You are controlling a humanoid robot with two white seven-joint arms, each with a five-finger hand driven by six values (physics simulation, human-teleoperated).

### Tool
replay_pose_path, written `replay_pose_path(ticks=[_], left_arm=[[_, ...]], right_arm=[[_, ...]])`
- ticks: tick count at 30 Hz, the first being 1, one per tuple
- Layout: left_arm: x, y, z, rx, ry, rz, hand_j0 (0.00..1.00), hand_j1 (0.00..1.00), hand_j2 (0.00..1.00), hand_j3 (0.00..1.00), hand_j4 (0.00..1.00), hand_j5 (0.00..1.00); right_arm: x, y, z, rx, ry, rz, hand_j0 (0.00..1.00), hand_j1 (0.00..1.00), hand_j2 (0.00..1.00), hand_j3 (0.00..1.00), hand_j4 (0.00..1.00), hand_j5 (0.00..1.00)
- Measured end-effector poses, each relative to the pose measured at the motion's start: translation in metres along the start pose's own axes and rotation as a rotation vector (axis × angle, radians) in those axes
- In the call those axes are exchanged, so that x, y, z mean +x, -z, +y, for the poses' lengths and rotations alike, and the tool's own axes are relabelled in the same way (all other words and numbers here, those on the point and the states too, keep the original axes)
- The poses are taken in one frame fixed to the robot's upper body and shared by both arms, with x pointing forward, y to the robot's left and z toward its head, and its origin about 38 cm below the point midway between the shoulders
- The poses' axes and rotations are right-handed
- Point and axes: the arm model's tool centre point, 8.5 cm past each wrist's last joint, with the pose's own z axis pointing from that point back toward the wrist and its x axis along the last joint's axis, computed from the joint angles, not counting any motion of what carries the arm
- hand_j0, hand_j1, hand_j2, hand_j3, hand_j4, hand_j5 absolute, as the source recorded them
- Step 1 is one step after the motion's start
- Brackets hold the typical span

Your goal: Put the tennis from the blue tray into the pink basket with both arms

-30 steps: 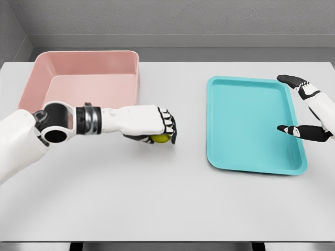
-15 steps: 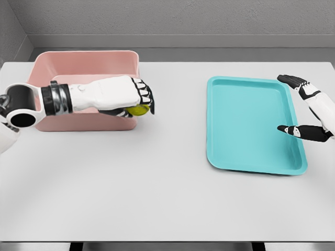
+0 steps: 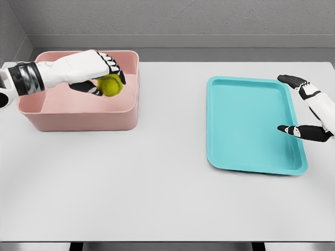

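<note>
- Head view: the left hand (image 3: 97, 70) reached in from the left edge, its arm cut off at the frame so that only the banded wrist and forearm showed.
- Its fingers (image 3: 116, 70) were curled over the top of the yellow-green tennis ball (image 3: 110, 85), with dark fingers also under and behind it; the ball sat gripped at the hand's lower right, most of its face still visible.
- Hand and ball were over the pink basket (image 3: 78, 119), toward its right end. Whether the ball touched the basket floor could not be told; the hand covered part of the far rim and the interior behind it.
- The basket's front wall lay just below the hand, and its right wall just to the right of the fingertips.
- The right hand (image 3: 306, 110) showed at the right edge, well apart from the left one, its arm largely cut off by the frame.
- Its fingers were spread and held nothing: the upper dark fingers pointed left above the far right corner of the blue tray (image 3: 246, 125), the lower digit pointed left over the tray's right rim.
- The tray lay flat on the grey table (image 3: 157, 188), to the left of and under that hand.
</note>
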Motion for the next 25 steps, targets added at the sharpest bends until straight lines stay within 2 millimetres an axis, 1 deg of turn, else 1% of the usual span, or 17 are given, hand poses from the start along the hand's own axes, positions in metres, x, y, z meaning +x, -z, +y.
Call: replay_pose_path(ticks=[3,4,5,6,7,9,12,15,18,22,25], left_arm=[[-0.015,0.000,-0.007,-0.005,-0.037,0.042,0.61,0.61,0.61,0.61,0.61,0.61],[-0.020,0.000,-0.007,-0.005,-0.047,0.054,0.64,0.64,0.64,0.64,0.64,0.64],[-0.024,-0.001,-0.008,-0.004,-0.056,0.067,0.85,0.85,0.85,0.85,0.85,0.85],[-0.029,-0.002,-0.009,-0.001,-0.066,0.082,1.00,1.00,1.00,1.00,1.00,1.00],[-0.033,-0.004,-0.010,0.003,-0.078,0.091,1.00,1.00,1.00,1.00,1.00,1.00],[-0.036,-0.007,-0.020,-0.002,-0.104,0.103,1.00,1.00,1.00,1.00,1.00,1.00],[-0.042,-0.015,-0.023,-0.005,-0.116,0.125,1.00,1.00,1.00,1.00,1.00,1.00],[-0.058,-0.042,-0.026,-0.028,-0.117,0.187,1.00,1.00,1.00,1.00,1.00,1.00],[-0.072,-0.065,-0.034,-0.030,-0.167,0.240,1.00,1.00,1.00,1.00,1.00,1.00],[-0.083,-0.083,-0.038,-0.023,-0.205,0.284,1.00,1.00,1.00,1.00,1.00,1.00],[-0.091,-0.093,-0.039,-0.011,-0.229,0.312,1.00,1.00,1.00,1.00,1.00,1.00]], right_arm=[[0.000,0.000,0.000,0.000,0.000,0.000,1.00,1.00,1.00,1.00,1.00,1.00],[0.000,0.000,0.000,0.000,0.000,0.001,1.00,1.00,1.00,1.00,1.00,1.00],[0.000,0.000,0.000,0.000,0.000,0.001,1.00,1.00,1.00,1.00,1.00,1.00],[0.000,0.000,0.000,0.000,0.000,0.001,1.00,1.00,1.00,1.00,1.00,1.00],[0.000,0.000,0.000,0.000,0.000,0.001,1.00,1.00,1.00,1.00,1.00,1.00],[-0.001,0.000,0.000,0.001,0.000,0.002,1.00,1.00,1.00,1.00,1.00,1.00],[-0.001,0.000,0.000,0.001,0.001,0.004,1.00,1.00,1.00,1.00,1.00,1.00],[-0.001,-0.001,0.000,0.001,0.001,0.004,1.00,1.00,1.00,1.00,1.00,1.00],[-0.001,-0.001,0.000,0.001,0.001,0.004,1.00,1.00,1.00,1.00,1.00,1.00],[-0.001,-0.001,0.000,0.002,0.001,0.005,1.00,1.00,1.00,1.00,1.00,1.00],[-0.002,-0.001,0.001,0.004,0.002,0.006,1.00,1.00,1.00,1.00,1.00,1.00]])
